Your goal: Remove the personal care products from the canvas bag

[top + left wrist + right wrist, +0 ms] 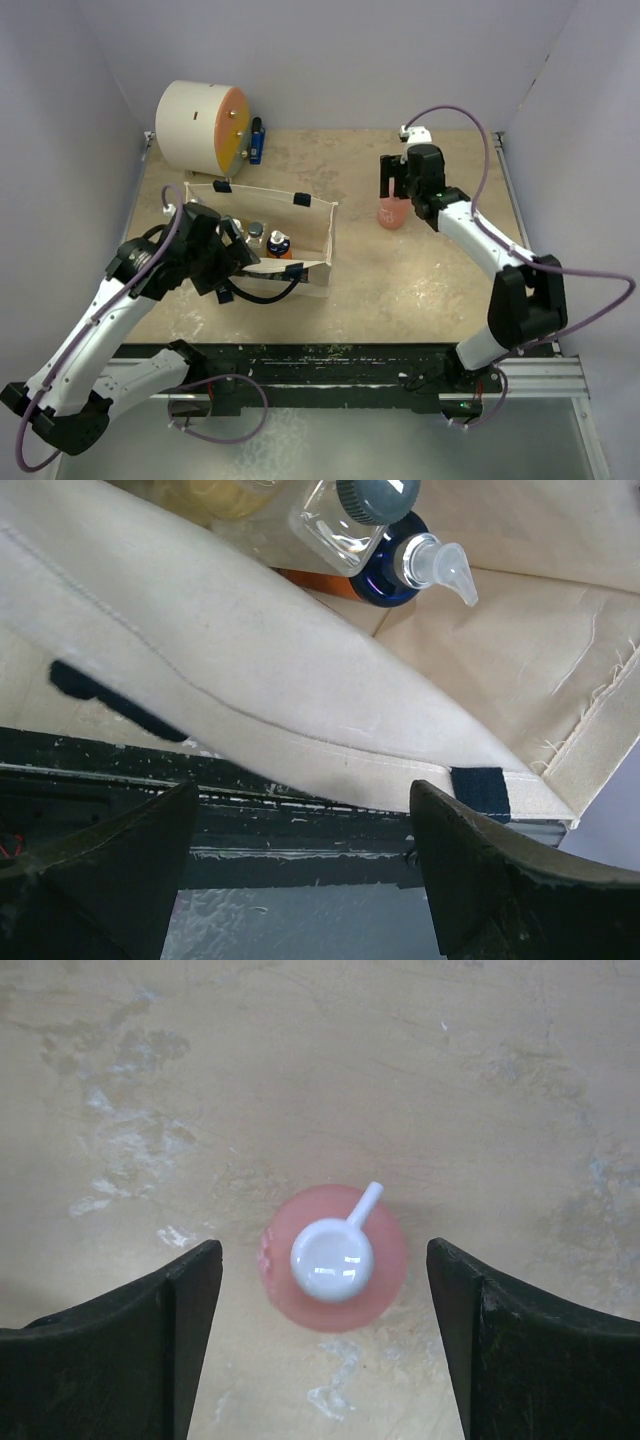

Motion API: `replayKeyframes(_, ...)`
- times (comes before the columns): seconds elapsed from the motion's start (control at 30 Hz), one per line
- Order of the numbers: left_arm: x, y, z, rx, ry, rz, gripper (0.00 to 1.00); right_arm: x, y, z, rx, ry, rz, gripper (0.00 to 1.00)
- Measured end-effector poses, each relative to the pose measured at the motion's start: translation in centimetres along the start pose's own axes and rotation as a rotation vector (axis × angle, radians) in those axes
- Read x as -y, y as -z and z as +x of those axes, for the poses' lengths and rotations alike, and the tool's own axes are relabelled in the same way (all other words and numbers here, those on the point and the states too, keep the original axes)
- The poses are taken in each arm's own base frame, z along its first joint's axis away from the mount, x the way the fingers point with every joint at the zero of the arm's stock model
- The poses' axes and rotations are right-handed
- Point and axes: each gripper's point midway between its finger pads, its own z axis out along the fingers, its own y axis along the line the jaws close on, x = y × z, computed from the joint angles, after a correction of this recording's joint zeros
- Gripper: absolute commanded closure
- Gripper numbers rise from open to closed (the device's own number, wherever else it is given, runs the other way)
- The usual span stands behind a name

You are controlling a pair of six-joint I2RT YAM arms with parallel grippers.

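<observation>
The left gripper [232, 258] sits at the near long wall of the canvas bag [318, 236], on the left half of the table [400, 285]. In the left wrist view its fingers [120, 870] stand wide apart, and the bag's cream near wall with a dark tab at the rim runs across in front of them; whether they touch the cloth cannot be told.

Inside the open bag, a clear dark-capped bottle [335, 525] lies beside an orange bottle [279, 245] with a dark collar and a clear pump spout. Something yellowish shows at the top edge of the wrist view, too cropped to name.

Farther in and to the right, well apart from the bag, the pink white-capped bottle [333, 1260] stands upright on the bare table. The right gripper [392, 190] hangs directly above it, fingers spread, with a gap of table on each side of the bottle.

At the far left edge a big white drum [195, 125] with an orange face lies on its side, with a small blue item [257, 140] just beside it.
</observation>
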Motion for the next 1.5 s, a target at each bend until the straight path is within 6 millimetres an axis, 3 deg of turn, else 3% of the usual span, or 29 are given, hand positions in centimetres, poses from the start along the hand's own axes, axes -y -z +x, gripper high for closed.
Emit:
replayKeyframes(0.1,-0.6,0.7,-0.2,0.037,0.054,0.011,0.16,-0.5,3.2,-2.4,0.021,-0.031,-0.025,0.16)
replayKeyframes(0.17,-1.1,0.8,-0.2,0.054,0.086,0.007,0.17,-1.8,5.5,-4.2,0.05,-0.041,-0.08,0.16)
replayKeyframes(0.3,-1.7,0.4,-0.3,0.073,0.117,-0.015,0.19,-7.4,11.0,-6.8,0.087,-0.018,-0.263,0.19)
replayKeyframes(0.5,-1.9,-1.4,0.0,0.048,0.118,-0.064,0.4,-16.9,19.2,-6.5,0.062,0.069,-0.564,0.21)
replayKeyframes(0.7,-2.3,-2.2,1.3,0.008,0.118,-0.042,0.51,-23.5,24.2,-5.7,0.047,0.197,-0.744,0.28)
replayKeyframes(0.83,-1.7,-1.5,1.4,0.01,0.123,0.016,0.61,-27.4,24.2,-3.9,0.003,0.284,-0.793,0.31)
replayKeyframes(1.0,-1.5,-2.0,1.8,-0.024,0.104,0.01,0.73,-29.9,20.9,0.2,-0.104,0.357,-0.775,0.33)
replayKeyframes(1.23,-1.5,-2.3,2.4,-0.059,0.061,0.006,0.86,-30.4,16.6,3.9,-0.185,0.421,-0.672,0.31)
replayKeyframes(1.5,-1.9,-2.1,2.8,-0.07,0.043,0.012,0.88,-30.5,15.4,4.7,-0.156,0.432,-0.661,0.42)
